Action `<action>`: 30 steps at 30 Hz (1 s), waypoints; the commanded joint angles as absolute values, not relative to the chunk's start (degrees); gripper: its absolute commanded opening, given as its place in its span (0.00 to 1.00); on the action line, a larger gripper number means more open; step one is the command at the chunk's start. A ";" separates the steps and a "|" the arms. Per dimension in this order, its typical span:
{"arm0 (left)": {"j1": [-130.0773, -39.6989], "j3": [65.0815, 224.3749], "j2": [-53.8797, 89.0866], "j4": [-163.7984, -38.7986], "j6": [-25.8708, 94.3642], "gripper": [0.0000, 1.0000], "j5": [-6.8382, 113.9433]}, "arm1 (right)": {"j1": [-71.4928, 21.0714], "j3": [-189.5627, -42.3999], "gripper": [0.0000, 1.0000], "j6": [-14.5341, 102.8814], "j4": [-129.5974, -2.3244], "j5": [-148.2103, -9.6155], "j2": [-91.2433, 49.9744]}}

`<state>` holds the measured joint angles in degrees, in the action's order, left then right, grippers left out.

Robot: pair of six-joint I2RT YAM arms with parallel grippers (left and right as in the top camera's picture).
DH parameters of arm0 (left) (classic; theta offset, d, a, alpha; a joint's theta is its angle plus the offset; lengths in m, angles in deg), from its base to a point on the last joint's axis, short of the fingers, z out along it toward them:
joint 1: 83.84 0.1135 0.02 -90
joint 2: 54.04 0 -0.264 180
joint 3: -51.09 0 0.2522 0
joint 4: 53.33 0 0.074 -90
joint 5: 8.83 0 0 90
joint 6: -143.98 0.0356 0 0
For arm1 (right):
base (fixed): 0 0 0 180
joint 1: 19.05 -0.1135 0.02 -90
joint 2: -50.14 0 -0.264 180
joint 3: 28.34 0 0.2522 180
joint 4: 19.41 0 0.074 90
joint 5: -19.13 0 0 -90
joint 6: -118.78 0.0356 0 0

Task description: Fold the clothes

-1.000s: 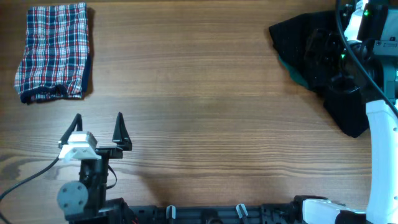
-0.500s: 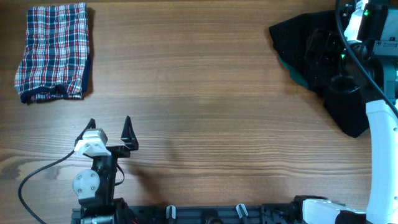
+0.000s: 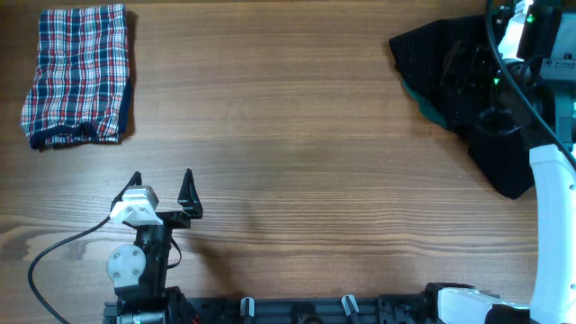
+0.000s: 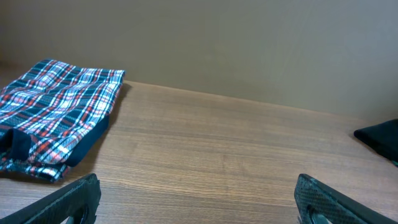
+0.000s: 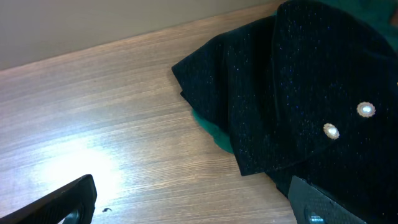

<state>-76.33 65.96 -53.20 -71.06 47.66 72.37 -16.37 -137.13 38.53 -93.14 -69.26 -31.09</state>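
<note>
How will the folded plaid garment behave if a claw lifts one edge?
Probably floppy: the plaid garment lies in soft flat layers, so it would likely unfold. Seems thin, so likely light. Pushed, it may bunch on the wooden table.

Plaid garment (image 4: 59, 102) partly beyond frame's left edge

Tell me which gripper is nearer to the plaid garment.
Left. The left gripper is open on the robot's side of the plaid garment, apart from it; the right gripper is across the table, by the black garment.
</note>
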 commanded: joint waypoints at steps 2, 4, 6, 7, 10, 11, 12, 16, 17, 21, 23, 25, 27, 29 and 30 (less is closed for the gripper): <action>-76.55 65.39 -53.88 -71.02 47.11 1.00 72.94 | -16.50 -137.67 1.00 37.77 -92.97 -68.24 -31.42; -76.55 65.39 -53.88 -71.02 47.11 1.00 72.94 | -16.50 -137.67 1.00 37.75 -92.97 -68.24 -31.42; -76.55 65.39 -53.88 -71.02 47.11 1.00 72.94 | -16.50 -137.67 1.00 37.77 -92.97 -68.24 -31.42; -76.55 65.39 -53.88 -71.02 47.11 1.00 72.94 | -16.50 -137.67 1.00 37.77 -92.97 -68.24 -31.42; -76.55 65.39 -53.88 -71.02 47.11 1.00 72.94 | -16.50 -137.67 1.00 37.75 -92.97 -68.24 -31.42; -76.55 65.39 -53.88 -71.02 47.11 1.00 72.94 | -16.50 -137.67 1.00 37.77 -92.97 -68.24 -31.42; -76.55 65.39 -53.88 -71.02 47.11 1.00 72.94 | -16.50 -137.65 1.00 37.77 -92.97 -68.24 -31.46; -76.55 65.39 -53.88 -71.02 47.11 1.00 72.94 | -16.61 -137.63 1.00 37.77 -92.99 -68.24 -30.09; -76.55 65.39 -53.88 -71.02 47.11 1.00 72.94 | -17.09 -137.28 1.00 37.77 -92.86 -68.24 -28.14; -76.55 65.39 -53.88 -71.02 47.11 1.00 72.94 | -20.02 -132.80 1.00 37.77 -92.72 -68.24 -20.06; -76.55 65.39 -53.88 -71.02 47.11 1.00 72.94 | -21.16 -128.39 0.99 37.77 -92.77 -68.24 -15.47; -76.55 65.39 -53.88 -71.02 47.11 1.00 72.94 | -21.18 -123.42 1.00 37.77 -92.77 -68.24 -10.96; -76.55 65.39 -53.88 -71.02 47.11 1.00 72.94 | -21.18 -118.07 1.00 37.77 -92.77 -68.24 -6.77; -76.55 65.39 -53.88 -71.02 47.11 1.00 72.94 | -21.18 -111.05 1.00 37.94 -90.76 -69.31 -1.43; -76.55 65.39 -53.88 -71.04 47.11 1.00 72.94 | -21.18 -107.21 1.00 37.99 -87.33 -70.97 1.67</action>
<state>-76.33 65.91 -53.27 -71.17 47.66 72.37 -21.00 -115.53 38.53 -91.83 -69.09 -4.51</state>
